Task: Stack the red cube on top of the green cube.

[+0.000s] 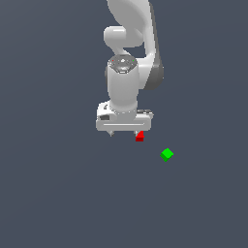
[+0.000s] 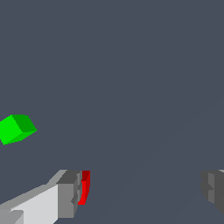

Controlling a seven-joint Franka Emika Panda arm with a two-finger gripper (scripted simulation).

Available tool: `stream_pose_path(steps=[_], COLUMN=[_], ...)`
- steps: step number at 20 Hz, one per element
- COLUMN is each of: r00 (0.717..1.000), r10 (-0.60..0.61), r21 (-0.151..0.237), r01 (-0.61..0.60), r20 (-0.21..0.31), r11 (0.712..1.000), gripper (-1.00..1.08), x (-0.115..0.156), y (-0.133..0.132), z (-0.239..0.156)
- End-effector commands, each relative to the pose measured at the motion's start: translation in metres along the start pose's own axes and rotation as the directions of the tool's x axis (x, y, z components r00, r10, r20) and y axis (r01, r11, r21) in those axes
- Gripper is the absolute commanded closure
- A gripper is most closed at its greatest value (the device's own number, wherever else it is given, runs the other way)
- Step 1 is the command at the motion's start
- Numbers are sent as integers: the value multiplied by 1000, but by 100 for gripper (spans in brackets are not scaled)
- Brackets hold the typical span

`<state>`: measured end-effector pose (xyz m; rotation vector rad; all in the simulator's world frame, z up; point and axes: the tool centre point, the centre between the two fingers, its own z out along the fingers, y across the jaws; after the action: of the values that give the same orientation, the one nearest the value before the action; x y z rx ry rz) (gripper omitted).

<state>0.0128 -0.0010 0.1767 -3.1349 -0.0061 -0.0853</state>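
The red cube (image 1: 140, 136) lies on the grey floor under the end of the white gripper (image 1: 124, 132) that is toward the exterior view's right. In the wrist view only a thin strip of the red cube (image 2: 84, 188) shows, against the inner face of one finger (image 2: 68, 192). The other finger (image 2: 213, 188) stands far from it, so the gripper (image 2: 142, 190) is open and grips nothing. The green cube (image 1: 166, 154) sits apart, toward the exterior view's right and nearer the camera than the red one. It also shows in the wrist view as the green cube (image 2: 16, 128).
The white arm (image 1: 128, 53) rises above the gripper at the back of the scene. A plain dark grey floor (image 1: 58, 193) surrounds the cubes.
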Motion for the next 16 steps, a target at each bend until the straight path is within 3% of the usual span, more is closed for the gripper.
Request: stream_pose_path(steps=[1,9,16], r00=[1000,1000,1000], r10=[0,2,9], r21=[0,-1,-3], r01=[0,-2,-9], r20=[0,7,25], r11=[1000,1000,1000], gripper=[-92,-92,-92], x=[0,-12,-45], y=[0,-10,-39], z=[0,12,47])
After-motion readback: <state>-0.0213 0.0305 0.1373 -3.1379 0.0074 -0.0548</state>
